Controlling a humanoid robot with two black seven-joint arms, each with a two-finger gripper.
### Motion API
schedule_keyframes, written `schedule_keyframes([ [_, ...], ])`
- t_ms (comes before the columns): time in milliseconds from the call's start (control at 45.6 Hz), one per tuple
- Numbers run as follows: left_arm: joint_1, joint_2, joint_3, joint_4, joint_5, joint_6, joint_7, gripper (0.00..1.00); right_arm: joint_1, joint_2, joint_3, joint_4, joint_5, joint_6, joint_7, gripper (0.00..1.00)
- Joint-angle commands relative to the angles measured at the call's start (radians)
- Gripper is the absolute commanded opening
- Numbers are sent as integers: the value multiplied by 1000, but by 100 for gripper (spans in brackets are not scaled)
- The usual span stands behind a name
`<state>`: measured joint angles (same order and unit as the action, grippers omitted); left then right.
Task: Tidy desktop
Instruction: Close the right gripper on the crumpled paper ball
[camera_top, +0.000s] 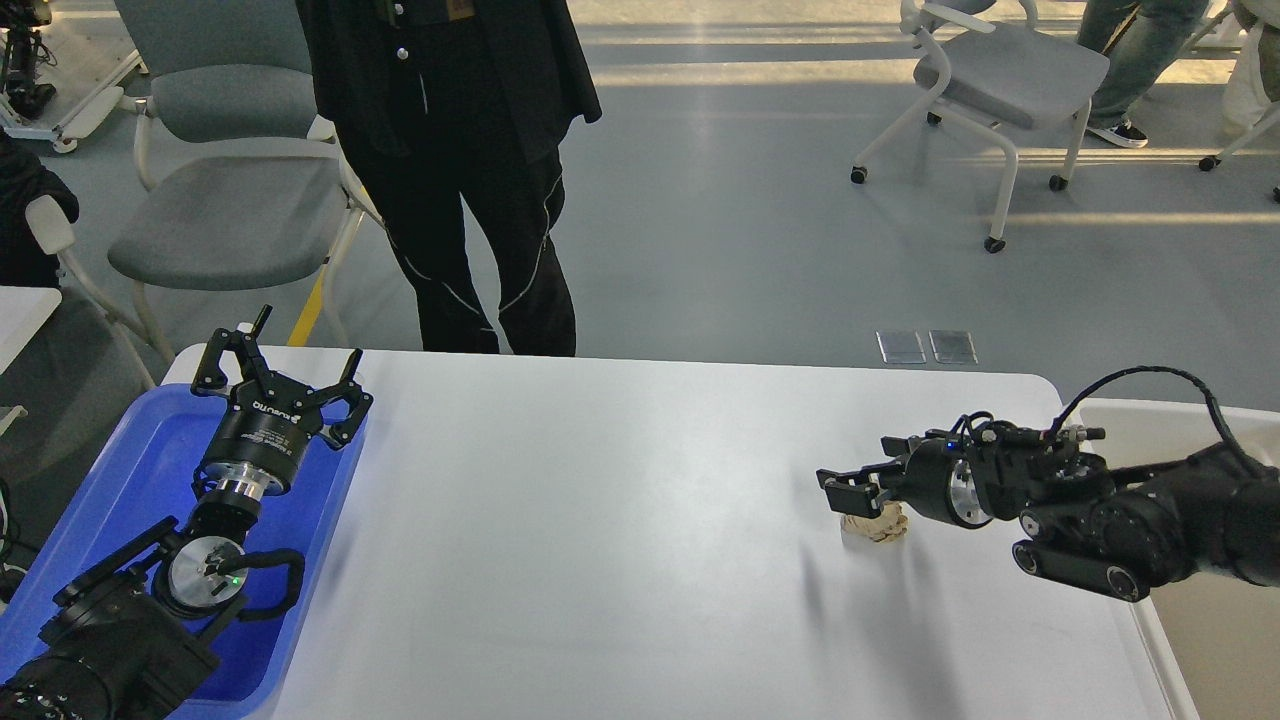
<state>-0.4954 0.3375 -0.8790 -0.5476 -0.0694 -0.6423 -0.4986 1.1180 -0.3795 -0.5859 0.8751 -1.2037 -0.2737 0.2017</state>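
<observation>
The white desktop (620, 520) carries one crumpled beige paper ball (878, 526) at its right side. My right gripper (852, 488) reaches in low from the right, its fingers apart, right over the ball's top and hiding its upper part; I cannot tell if they touch it. My left gripper (280, 385) is open and empty, fingers pointing level toward the far edge, above the far right corner of the blue tray (150, 470) at the left.
An off-white bin (1170, 430) stands off the desktop's right edge, under my right arm. A person in black (460, 170) stands at the far edge. Grey chairs (230, 190) stand on the floor behind.
</observation>
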Motion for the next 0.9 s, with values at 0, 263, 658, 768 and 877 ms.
schedule_keyframes([
  [0, 0, 0, 0, 0, 0, 1, 0, 100, -55, 31, -25, -68, -5, -36, 1, 99],
  [263, 0, 0, 0, 0, 0, 0, 0, 100, -119, 47, -23, -142, 0, -38, 2, 100],
  [658, 0, 0, 0, 0, -1, 1, 0, 100, -207, 97, -5, -255, 4, -47, 8, 100],
  [768, 0, 0, 0, 0, 0, 1, 0, 100, -208, 105, -5, -269, 4, -47, 10, 100],
  [877, 0, 0, 0, 0, 0, 1, 0, 100, -214, 106, -5, -281, 4, -56, 10, 98],
])
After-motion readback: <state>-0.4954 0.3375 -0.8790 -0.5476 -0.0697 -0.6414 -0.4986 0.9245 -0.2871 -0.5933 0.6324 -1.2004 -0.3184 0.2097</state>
